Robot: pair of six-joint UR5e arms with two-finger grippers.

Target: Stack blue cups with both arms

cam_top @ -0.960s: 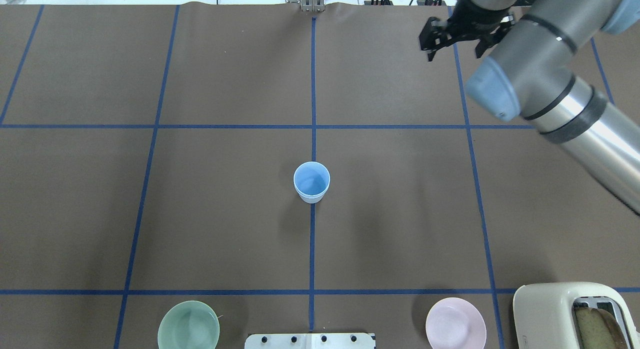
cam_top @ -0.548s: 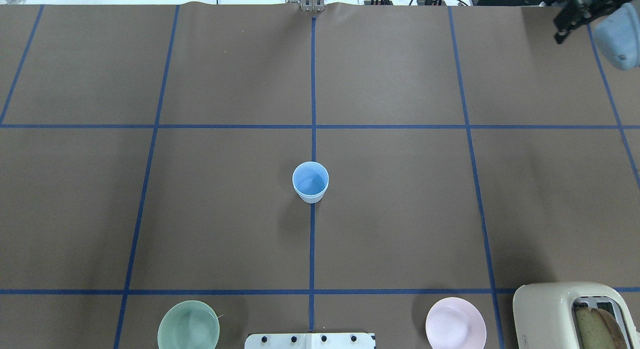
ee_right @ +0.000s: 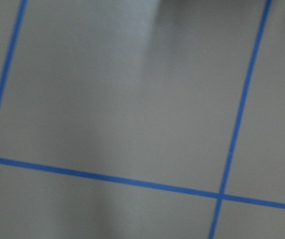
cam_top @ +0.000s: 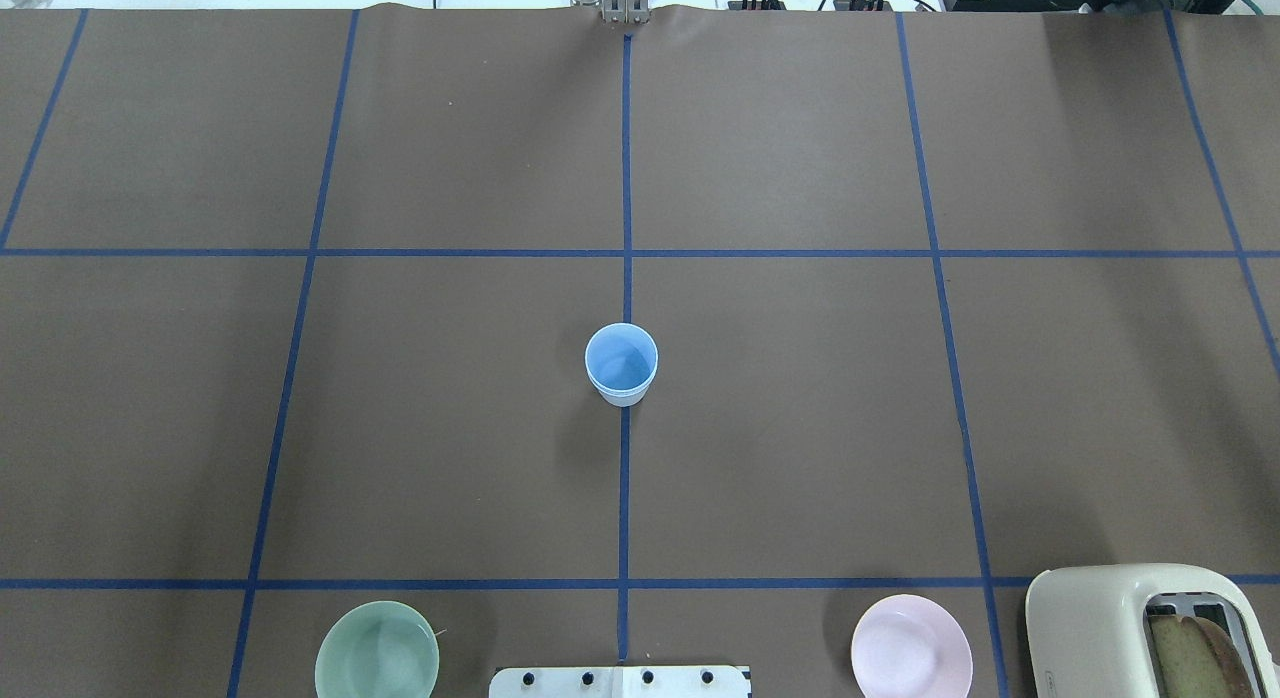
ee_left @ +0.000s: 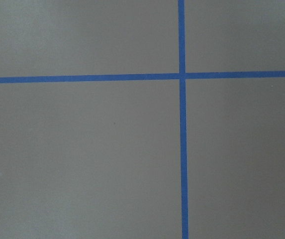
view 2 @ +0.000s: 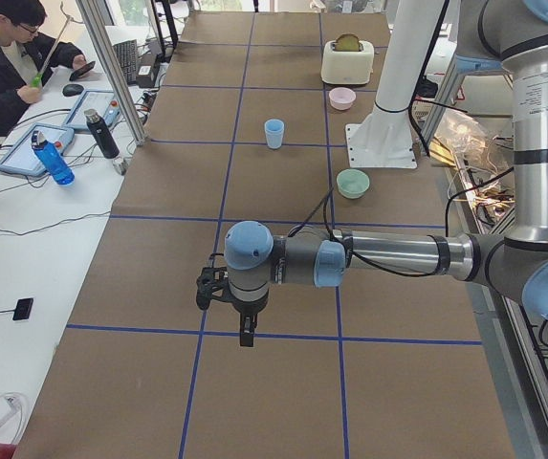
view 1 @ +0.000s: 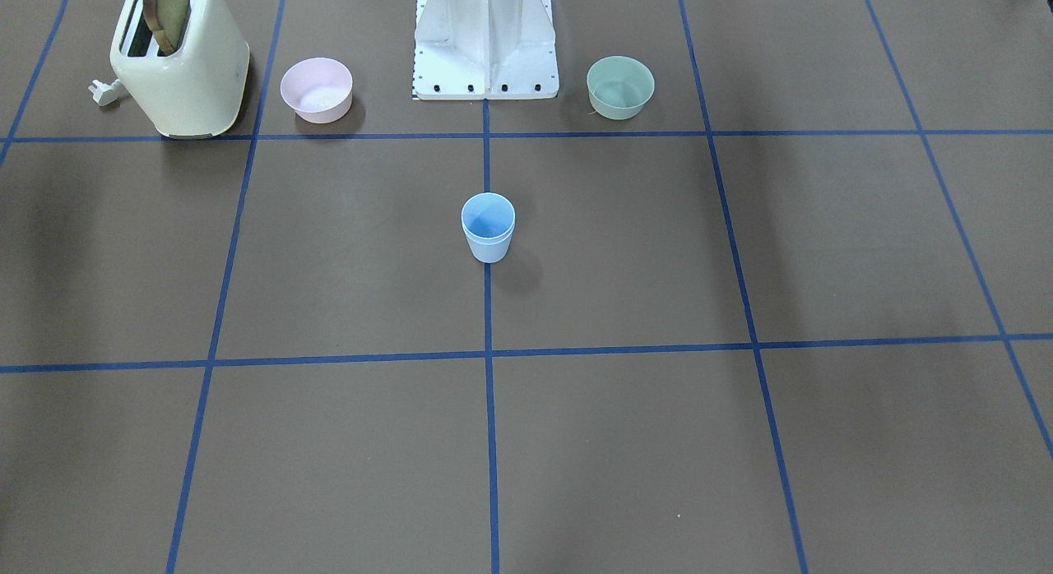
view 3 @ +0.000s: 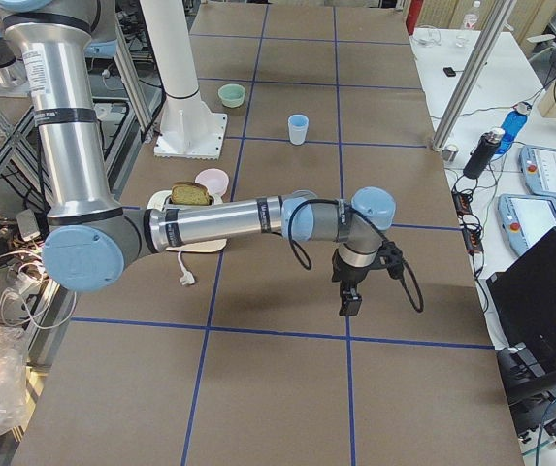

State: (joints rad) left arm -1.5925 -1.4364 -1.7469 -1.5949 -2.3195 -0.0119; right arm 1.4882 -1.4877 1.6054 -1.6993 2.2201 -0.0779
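The blue cups [cam_top: 621, 364] stand upright near the middle of the brown tabletop [cam_top: 800, 428], on the central blue tape line [cam_top: 625, 178], one nested inside the other; the front-facing view shows the doubled rim most clearly, the overhead view mainly the blue inside; nothing touches them. Along the near edge in the overhead view sit a green bowl [cam_top: 377, 650] on the left, a pink bowl [cam_top: 911, 646] on the right and a cream toaster [cam_top: 1110, 618] at the far right corner with a slice of bread [view 1: 164, 15] standing in a slot; the white base pedestal [view 1: 485, 39] stands between the bowls. Neither arm shows in the overhead or front-facing view; only the side views catch them. From the table's left end the left arm [view 2: 388, 253] stretches level over the tabletop, its left hand [view 2: 228, 308] pointing down above a tape line, well apart from the cups; I cannot tell how far it is open, and it carries nothing that I can see. From the right end the right arm [view 3: 219, 218] reaches out likewise, its right hand [view 3: 363, 282] hanging downwards, also well apart from the cups; its opening cannot be judged either. Both wrist views show only bare brown surface and crossing tape, the right one blurred. A seated person [view 2: 6, 57] appears only in the left-end view.
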